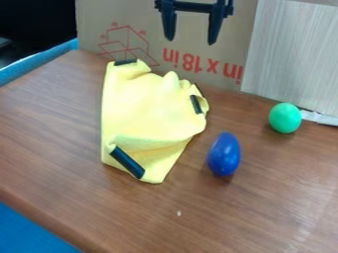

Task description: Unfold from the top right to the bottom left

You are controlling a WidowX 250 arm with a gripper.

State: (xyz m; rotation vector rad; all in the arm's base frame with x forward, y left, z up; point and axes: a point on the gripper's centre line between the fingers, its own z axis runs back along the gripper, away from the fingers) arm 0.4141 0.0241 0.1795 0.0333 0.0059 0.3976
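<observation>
My gripper hangs at the top of the camera view, above and behind the cloth, open, with nothing between its two fingers. The yellow cloth lies crumpled on the brown table, left of centre, apart from the gripper. Black strips mark it: one at its top left corner, one near its right edge and one at its lower left. A raised fold stands near its upper right part, and another fold runs across its lower part.
A blue egg-shaped object rests on the table right of the cloth. Farther back on the right is a green ball. Cardboard with red print stands behind the cloth, beside a pale grey panel.
</observation>
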